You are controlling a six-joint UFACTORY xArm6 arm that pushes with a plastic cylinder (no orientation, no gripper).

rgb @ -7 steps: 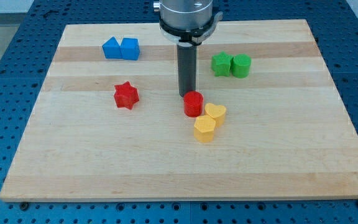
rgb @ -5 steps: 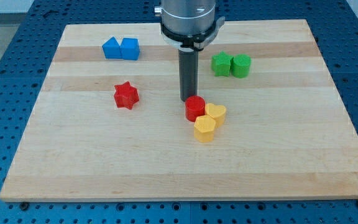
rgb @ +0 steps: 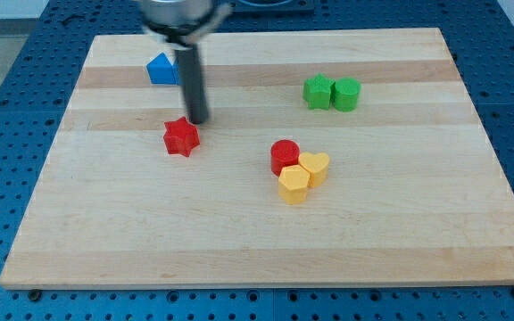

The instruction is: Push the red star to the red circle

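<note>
The red star (rgb: 181,136) lies on the wooden board (rgb: 266,232), left of centre. The red circle (rgb: 285,157) stands near the middle, touching two yellow blocks. My tip (rgb: 197,121) is just above and to the right of the red star, very close to its upper right point; I cannot tell whether it touches. The rod is motion-blurred. The red circle is well to the right of the tip.
A yellow heart (rgb: 315,167) and a yellow hexagon-like block (rgb: 294,185) sit against the red circle. Two green blocks (rgb: 332,93) stand at the upper right. A blue block (rgb: 160,69) at the upper left is partly hidden behind the rod.
My tip has moved left from just above the red circle to beside the red star. The red circle was nudged slightly down-right against the yellow blocks. The red star has not moved.
</note>
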